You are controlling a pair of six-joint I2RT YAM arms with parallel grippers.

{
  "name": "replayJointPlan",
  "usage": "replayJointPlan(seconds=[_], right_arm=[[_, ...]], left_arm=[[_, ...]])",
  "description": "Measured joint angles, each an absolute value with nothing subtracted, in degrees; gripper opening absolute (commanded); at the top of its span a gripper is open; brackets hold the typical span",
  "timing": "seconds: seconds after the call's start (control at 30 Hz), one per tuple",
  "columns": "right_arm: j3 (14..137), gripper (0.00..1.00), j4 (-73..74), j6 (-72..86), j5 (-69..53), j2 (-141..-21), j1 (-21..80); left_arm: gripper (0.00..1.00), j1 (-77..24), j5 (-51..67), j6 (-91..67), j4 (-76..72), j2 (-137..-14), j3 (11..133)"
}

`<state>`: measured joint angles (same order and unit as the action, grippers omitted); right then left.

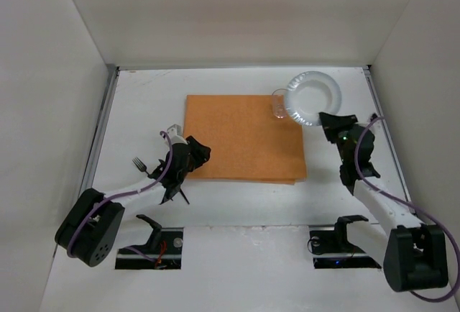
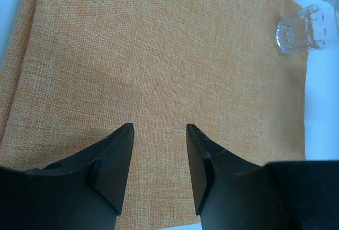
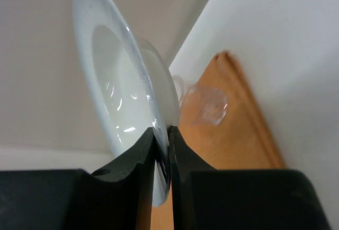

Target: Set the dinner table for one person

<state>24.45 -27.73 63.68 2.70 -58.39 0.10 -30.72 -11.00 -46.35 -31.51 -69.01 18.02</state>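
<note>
Top external: right gripper [image 1: 325,119] clenched on plate [image 1: 313,98] rim, at 2 o'clock of mat [image 1: 244,138], just beside glass [image 1: 279,105]. Left gripper [image 2: 159,130] spread, empty, at mat's 8 o'clock. Table [image 1: 144,103] white, beneath all. Best handling: swing plate toward 8 o'clock, clear glass, level over mat centre, then release.

The placemat [image 2: 159,55] is orange woven cloth, coarse-threaded and matt; the plate [image 3: 119,97] looks like white glazed ceramic, smooth and glossy with bright highlights; the glass [image 2: 299,28] is clear and shiny, its base faceted. The dinner table [image 1: 144,111] is smooth matt white, its side rails [image 1: 100,136] dull grey metal; the left gripper [image 2: 159,132] has fingers [image 2: 114,166] of matt black plastic.
</note>
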Motion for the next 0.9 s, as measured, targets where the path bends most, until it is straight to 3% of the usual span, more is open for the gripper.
replayJointPlan(seconds=[0.17,0.33,0.63,0.9], right_arm=[[24.7,0.08,-24.2,60.3,3.8,-54.8,18.2],[27.7,0.08,-22.7,59.1,4.0,-63.0,30.1],[38.1,0.08,-23.6,60.4,3.9,-87.5,31.6],[41.6,0.15,-24.5,63.8,2.1,-96.7,31.6]], left_arm=[[0.45,-30.5,-11.6,-46.1,-31.4,-68.3,18.0],[0.46,-29.8,-12.8,-45.4,-30.4,-67.1,18.0],[0.48,-27.4,-15.9,-44.0,-28.7,-62.9,17.9],[0.48,-27.2,-19.7,-42.7,-25.9,-61.1,17.8]])
